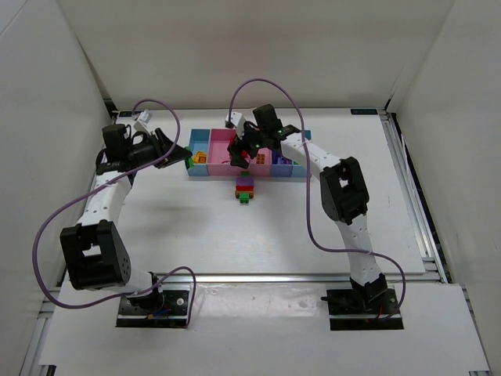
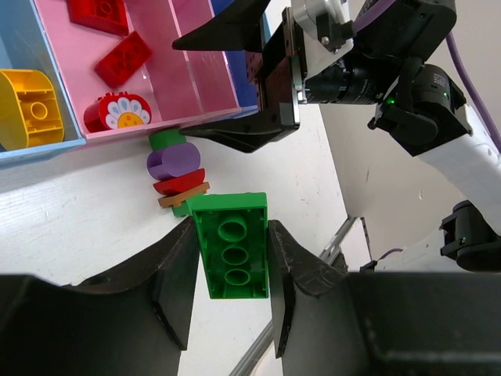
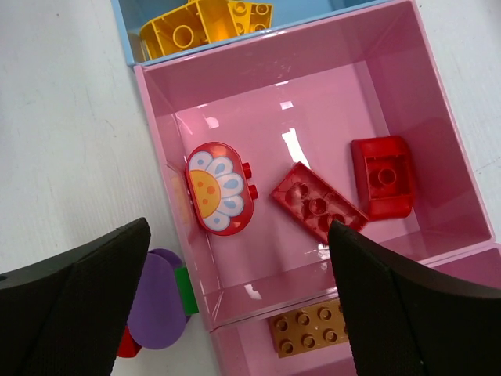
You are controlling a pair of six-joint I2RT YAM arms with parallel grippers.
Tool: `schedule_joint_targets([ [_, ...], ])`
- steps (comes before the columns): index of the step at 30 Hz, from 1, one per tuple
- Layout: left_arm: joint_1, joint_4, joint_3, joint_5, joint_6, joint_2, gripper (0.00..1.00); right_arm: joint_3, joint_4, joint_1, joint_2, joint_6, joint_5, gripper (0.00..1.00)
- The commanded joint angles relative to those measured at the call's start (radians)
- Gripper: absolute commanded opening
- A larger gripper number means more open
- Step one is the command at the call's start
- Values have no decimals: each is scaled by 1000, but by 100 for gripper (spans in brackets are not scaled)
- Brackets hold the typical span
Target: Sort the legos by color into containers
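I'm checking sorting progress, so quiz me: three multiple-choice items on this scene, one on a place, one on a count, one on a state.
1. Where is the flower-printed red piece?
A. in a pink compartment
B. between the left gripper's fingers
C. on the green brick

2. How many red pieces lie in that compartment?
A. one
B. three
C. five

3. The left gripper is:
A. open and empty
B. shut on the green brick
C. out of view

Answers:
1 A: the right wrist view shows it lying on the pink floor.
2 B: the flower piece, a flat red brick and a red block.
3 B: both fingers press the brick's sides.
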Motion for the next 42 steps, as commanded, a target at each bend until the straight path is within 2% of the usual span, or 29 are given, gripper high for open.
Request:
schedule_joint_targets([
  [1,-2,17,51,-4,3,-12,24,8,48,6,-51,21,22,98],
  [6,-34,25,97,-7,20,6,24,-53,65,-22,-150,54,60,99],
  [10,-92,25,163,-26,36,64,25,-116,68,-91,-322,148,149,99],
  [13,-145,28,235,-46,48,136,25,-188,59,-172,-445,179,226,99],
  [14,-202,30,254,-49,51,153,25,-210,44,-197,-473,186,235,99],
  [16,-244,28,318,-59,65,218,25,-256,6,-273,-523,204,252,99],
  [23,-418,10,553,-116,91,420,26,-397,-83,-504,-690,322,174,99],
  [30,-576,37,740,-174,121,624,27,-517,-88,-573,-786,359,120,99],
  [42,-697,169,1028,-256,126,911,27,-569,-82,-660,-827,393,88,99],
])
